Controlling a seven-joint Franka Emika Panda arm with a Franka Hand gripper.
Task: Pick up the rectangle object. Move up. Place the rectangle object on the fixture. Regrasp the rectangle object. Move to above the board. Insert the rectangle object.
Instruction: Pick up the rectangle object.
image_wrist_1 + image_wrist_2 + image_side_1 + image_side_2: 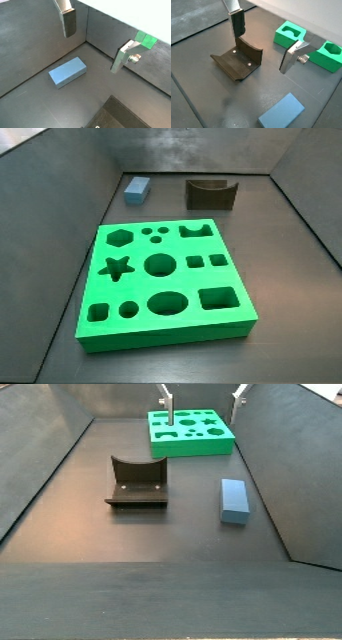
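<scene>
The rectangle object is a light blue-grey block lying flat on the dark floor, in both wrist views (67, 72) (282, 113) and both side views (138, 190) (234, 499). The fixture (238, 61) is a dark brown block with a curved notch, standing beside it (210, 193) (136, 484). The green board (167, 278) with cut-out holes lies flat (191, 431); parts of it show in the wrist views (290, 35) (146, 40). My gripper (95, 42) (264, 42) is open and empty, held high above the floor. Its fingers show against the board in one side view.
Grey walls (80, 188) slope up around the floor on all sides, and the block lies close to one wall (267, 474). A wall corner (85, 35) stands behind the block. Bare floor (134, 584) stretches in front of the fixture.
</scene>
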